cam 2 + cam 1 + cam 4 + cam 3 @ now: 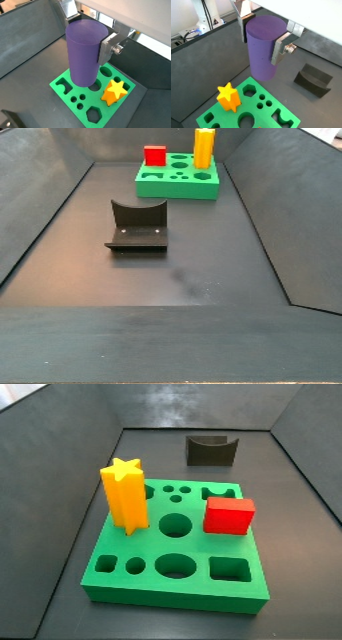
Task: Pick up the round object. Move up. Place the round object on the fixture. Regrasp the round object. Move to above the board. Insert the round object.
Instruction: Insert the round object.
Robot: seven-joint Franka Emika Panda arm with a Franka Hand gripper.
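Observation:
My gripper (262,40) is shut on the round object (262,47), a purple cylinder held upright between the silver fingers (280,48). Both wrist views show it, and in the other one the gripper (87,37) grips the cylinder (85,52) near its top. The cylinder hangs in the air over the green board (254,107), its lower end above one edge of the board (80,117). The dark fixture (313,80) stands apart on the floor, empty. Both side views show the board (174,594) and fixture (136,226), but neither the gripper nor the cylinder.
A tall yellow star (123,496) stands in the board, and a red cube (229,515) sits in it beside the star. Dark sloping walls enclose the floor. The fixture (210,450) sits near the far wall in one side view.

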